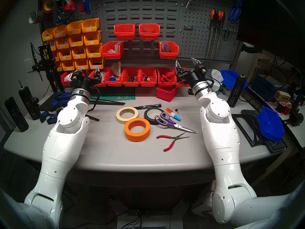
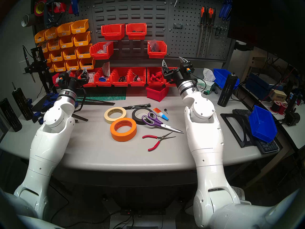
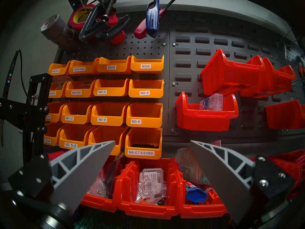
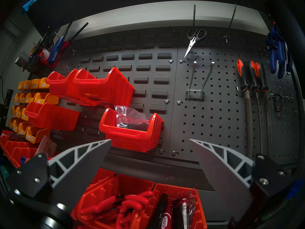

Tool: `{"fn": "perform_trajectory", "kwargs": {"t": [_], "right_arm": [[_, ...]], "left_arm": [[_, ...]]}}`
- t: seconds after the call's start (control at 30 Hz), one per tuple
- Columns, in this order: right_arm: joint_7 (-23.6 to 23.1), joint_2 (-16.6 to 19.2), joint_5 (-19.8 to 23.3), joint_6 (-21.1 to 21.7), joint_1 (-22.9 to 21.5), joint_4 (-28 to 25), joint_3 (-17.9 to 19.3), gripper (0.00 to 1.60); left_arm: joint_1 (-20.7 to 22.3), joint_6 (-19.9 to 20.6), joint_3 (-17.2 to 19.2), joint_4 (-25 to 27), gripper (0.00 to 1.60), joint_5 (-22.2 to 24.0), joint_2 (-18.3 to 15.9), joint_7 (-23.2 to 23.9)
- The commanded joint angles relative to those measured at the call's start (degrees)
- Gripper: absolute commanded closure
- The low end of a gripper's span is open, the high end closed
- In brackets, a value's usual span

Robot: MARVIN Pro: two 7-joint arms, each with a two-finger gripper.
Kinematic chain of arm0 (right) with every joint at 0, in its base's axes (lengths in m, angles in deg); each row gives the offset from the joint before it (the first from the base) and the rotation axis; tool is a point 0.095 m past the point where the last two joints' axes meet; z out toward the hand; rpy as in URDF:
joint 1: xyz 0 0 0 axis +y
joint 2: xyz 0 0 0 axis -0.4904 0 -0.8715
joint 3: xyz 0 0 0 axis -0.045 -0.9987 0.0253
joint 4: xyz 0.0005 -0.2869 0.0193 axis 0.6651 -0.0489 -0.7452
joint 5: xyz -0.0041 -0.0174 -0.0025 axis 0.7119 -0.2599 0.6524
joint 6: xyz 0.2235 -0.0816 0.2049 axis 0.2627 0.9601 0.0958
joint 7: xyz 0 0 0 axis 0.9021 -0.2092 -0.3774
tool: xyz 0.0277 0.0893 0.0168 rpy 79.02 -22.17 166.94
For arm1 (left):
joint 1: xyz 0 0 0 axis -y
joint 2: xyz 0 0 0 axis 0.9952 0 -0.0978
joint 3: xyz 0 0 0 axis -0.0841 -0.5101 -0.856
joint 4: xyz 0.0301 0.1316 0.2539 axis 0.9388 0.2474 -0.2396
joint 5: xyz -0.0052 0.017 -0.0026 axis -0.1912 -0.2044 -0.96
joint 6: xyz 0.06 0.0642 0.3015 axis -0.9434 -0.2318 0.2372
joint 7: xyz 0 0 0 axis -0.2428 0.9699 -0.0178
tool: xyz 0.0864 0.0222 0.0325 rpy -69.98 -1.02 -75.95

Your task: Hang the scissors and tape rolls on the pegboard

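my left gripper (image 3: 152, 141) and my right gripper (image 4: 150, 139) are both raised above the back of the bench, jaws spread wide with nothing between them. on the table (image 1: 102, 151), the scissors (image 1: 171, 122) lie near the middle, blades pointing to about four o'clock, their purple loops resting over the rim of the black roll (image 1: 152, 115), which hides part of that roll. the cream roll (image 1: 127, 114) sits at nine o'clock of the black one, and the orange roll (image 1: 137, 131) lies at six o'clock of the gap between them, touching or nearly touching the cream roll; i cannot tell which. red pliers (image 1: 171, 141) lie at six o'clock of the scissors, apart from them. a marker (image 1: 147, 106) and a glue bottle (image 1: 172, 113) lie beyond the rolls. the pegboard (image 4: 214, 118) fills the right side of my right wrist view, with a bare double hook (image 4: 197, 84) near its top, small snips (image 4: 193, 40) hanging at twelve o'clock of that hook, and files (image 4: 252, 94) at three o'clock, their lower ends cut off behind my finger. in the head view the board's top is cropped by the dark rim. red bins (image 1: 132, 76) line the back of the table; my grippers cover parts of the row, and what is in the far bins is too small to make out.
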Motion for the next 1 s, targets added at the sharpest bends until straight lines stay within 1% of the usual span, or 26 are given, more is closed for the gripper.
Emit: {"fn": "perform_trajectory", "kwargs": {"t": [0.0, 0.47, 0.97], "right_arm": [[-0.1, 0.1, -0.1, -0.3, -1.5, -1.7, -0.1, 0.00], [-0.7, 0.2, 0.2, -0.3, -1.5, -1.7, 0.1, 0.00], [-4.5, 2.2, 1.1, 1.6, -1.6, -3.0, 1.4, 0.00]], "left_arm": [[1.7, -0.6, 0.4, 1.5, 0.00, 0.0, -0.1, 0.0], [1.7, -0.6, 0.4, 1.5, 0.00, 0.0, -0.1, 0.0], [1.7, -0.6, 0.4, 1.5, 0.00, 0.0, -0.1, 0.0]]}}
